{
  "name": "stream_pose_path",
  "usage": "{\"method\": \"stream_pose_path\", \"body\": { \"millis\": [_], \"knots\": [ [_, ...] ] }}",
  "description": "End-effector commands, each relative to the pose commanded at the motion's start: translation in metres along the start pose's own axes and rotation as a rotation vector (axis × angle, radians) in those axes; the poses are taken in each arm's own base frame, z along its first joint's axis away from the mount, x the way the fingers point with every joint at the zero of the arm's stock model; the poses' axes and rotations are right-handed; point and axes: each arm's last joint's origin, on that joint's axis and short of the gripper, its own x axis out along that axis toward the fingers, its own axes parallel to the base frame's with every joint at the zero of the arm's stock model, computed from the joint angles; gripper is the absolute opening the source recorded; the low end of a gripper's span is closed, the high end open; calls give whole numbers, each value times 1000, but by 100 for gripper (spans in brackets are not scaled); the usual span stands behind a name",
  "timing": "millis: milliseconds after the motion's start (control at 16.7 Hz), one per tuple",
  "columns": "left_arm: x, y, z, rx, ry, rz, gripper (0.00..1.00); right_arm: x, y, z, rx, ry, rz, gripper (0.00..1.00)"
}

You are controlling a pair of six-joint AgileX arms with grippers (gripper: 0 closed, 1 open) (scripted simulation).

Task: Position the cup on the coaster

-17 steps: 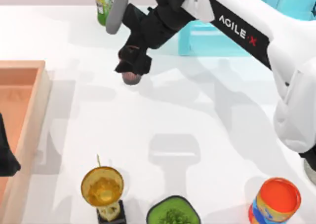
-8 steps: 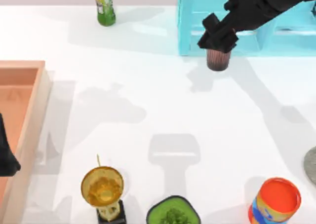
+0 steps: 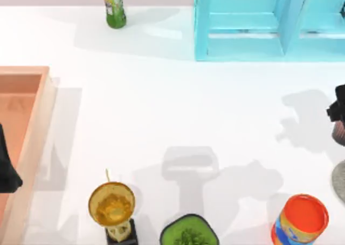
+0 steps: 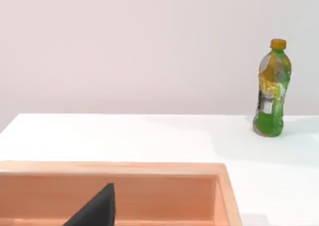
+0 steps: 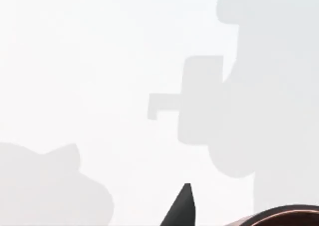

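The cup (image 3: 339, 132), a small pinkish-brown ribbed tumbler, hangs at the table's far right edge with my right gripper (image 3: 338, 113) shut on it from above. Its dark rim (image 5: 286, 216) shows in the right wrist view beside one black fingertip (image 5: 182, 208). The coaster (image 3: 339, 181), a speckled grey disc cut off by the right edge, lies on the table just nearer the front than the cup. My left gripper (image 3: 7, 172) stays parked, open, over the wooden tray at the far left.
A wooden tray (image 3: 38, 121) lies at the left. A golden trophy (image 3: 112, 206), a green-filled dark bowl (image 3: 188, 234) and an orange can (image 3: 301, 220) line the front edge. A green bottle (image 3: 114, 6) and a turquoise rack (image 3: 253, 24) stand at the back.
My right arm has swung with the cup from the back left, past the turquoise rack, to the far right edge just behind the coaster. The left arm has not moved.
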Motion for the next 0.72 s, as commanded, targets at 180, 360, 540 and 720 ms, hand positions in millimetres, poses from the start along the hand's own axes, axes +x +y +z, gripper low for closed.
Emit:
{"method": "stream_pose_path", "body": {
  "millis": [180,360,540,720],
  "knots": [
    [0,0,0,0,0,0,100,-1,-15,-51,127,-11,-108,0],
    [0,0,0,0,0,0,100,-1,-22,-81,207,-26,-179,0],
    [0,0,0,0,0,0,100,0,-24,-87,227,-31,-197,0],
    [0,0,0,0,0,0,100,0,-23,-87,224,-25,-192,0]
  ]
}}
